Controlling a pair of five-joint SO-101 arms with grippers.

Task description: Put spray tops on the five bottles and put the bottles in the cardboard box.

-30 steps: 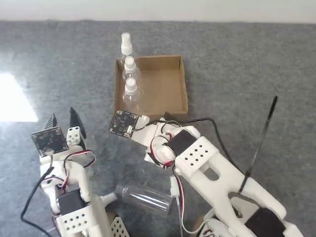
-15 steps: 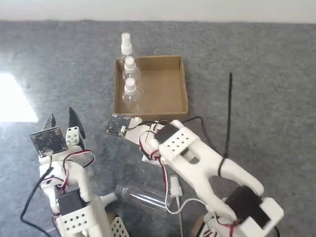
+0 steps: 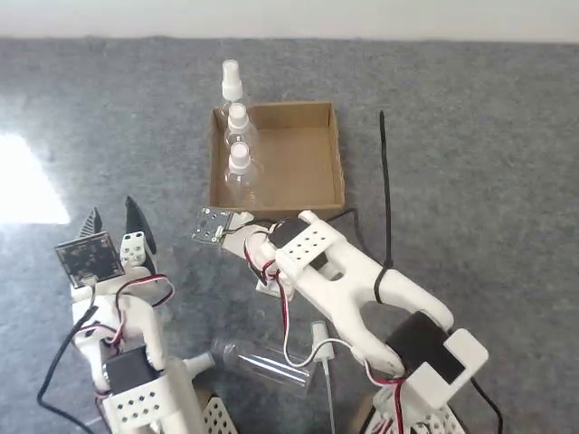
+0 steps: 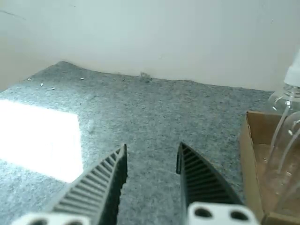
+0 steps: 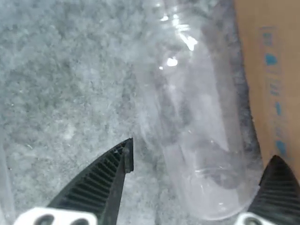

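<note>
The left arm (image 3: 127,353) is standing low and folded, its left claw (image 4: 152,152) pointing forward and away from its base with the jaws parted. The right arm (image 3: 362,289) is leaning forward and leftward, its right claw (image 5: 201,154) pointing downward, jaws spread wide.

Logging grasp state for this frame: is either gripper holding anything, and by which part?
Nothing is held. The right gripper, open, straddles a clear bottle; the left gripper is open, empty.
</note>
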